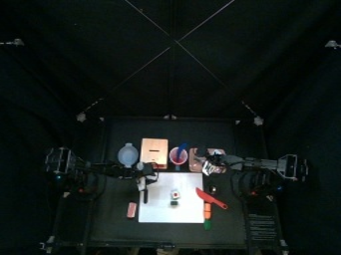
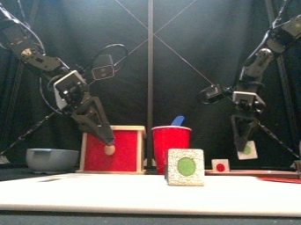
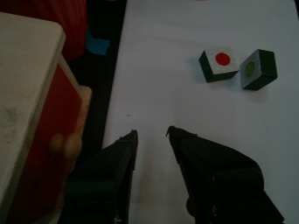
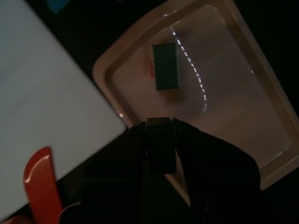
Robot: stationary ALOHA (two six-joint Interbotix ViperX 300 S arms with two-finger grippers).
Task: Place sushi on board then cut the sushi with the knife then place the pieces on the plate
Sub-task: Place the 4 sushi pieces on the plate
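- On the white cutting board [image 3: 187, 96] two sushi pieces [image 3: 219, 63] sit just beside each other; a third piece [image 4: 165, 66] lies in the pink tray [image 4: 246, 105] behind the board's back right corner.
- Across the board's right edge the red knife [image 4: 41, 188] lies, mostly off the board, untouched.
- Over the board's left part the left gripper [image 3: 152, 133] points down, jaws slightly parted, empty.
- Above the tray's board-side rim the right gripper [image 4: 158, 131] hangs, jaws closed on another sushi piece.

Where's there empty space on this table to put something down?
The white board is mostly bare: the stretch between the wooden box and the two sushi pieces is free. The pink tray holds one sushi block; the rest of it is open. The back row is crowded: bowl, box and red cup side by side.
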